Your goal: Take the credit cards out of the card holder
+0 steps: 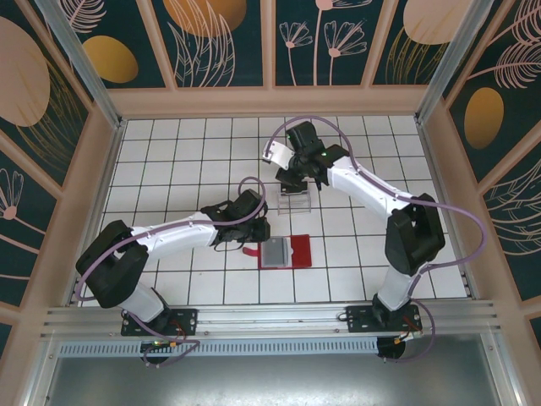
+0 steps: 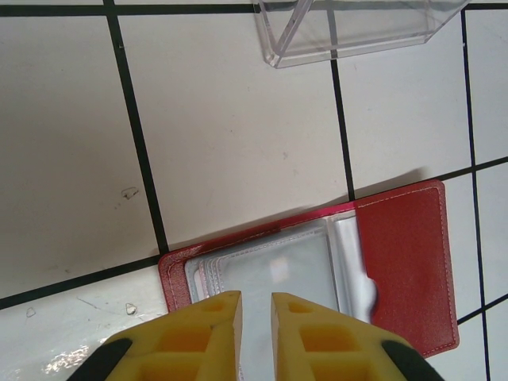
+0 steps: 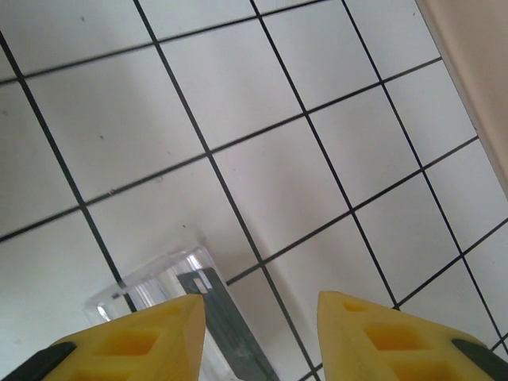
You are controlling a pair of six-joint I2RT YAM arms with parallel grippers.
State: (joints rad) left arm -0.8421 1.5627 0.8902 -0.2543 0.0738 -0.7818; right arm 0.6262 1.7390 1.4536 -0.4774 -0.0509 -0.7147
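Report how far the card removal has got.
Done: the wallet lies open on the table. In hand: the left gripper, narrowly open, hangs over its sleeves; the right gripper is open above the clear box. Left: pulling any cards that remain; whether one is already out cannot be made out.

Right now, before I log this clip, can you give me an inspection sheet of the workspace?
Surface: white tiled table, black grid lines.
Job's things: red card holder lies open and flat, clear sleeves up; credit cards cannot be made out.
Clutter: clear plastic box beyond the card holder, apart from it.
End effectors: left end effector over the sleeves, fingers a narrow gap apart; right end effector open over the clear plastic box.
Cables: purple cables loop along both arms.
Surroundings: teal floral wall panels; metal rail at near edge.
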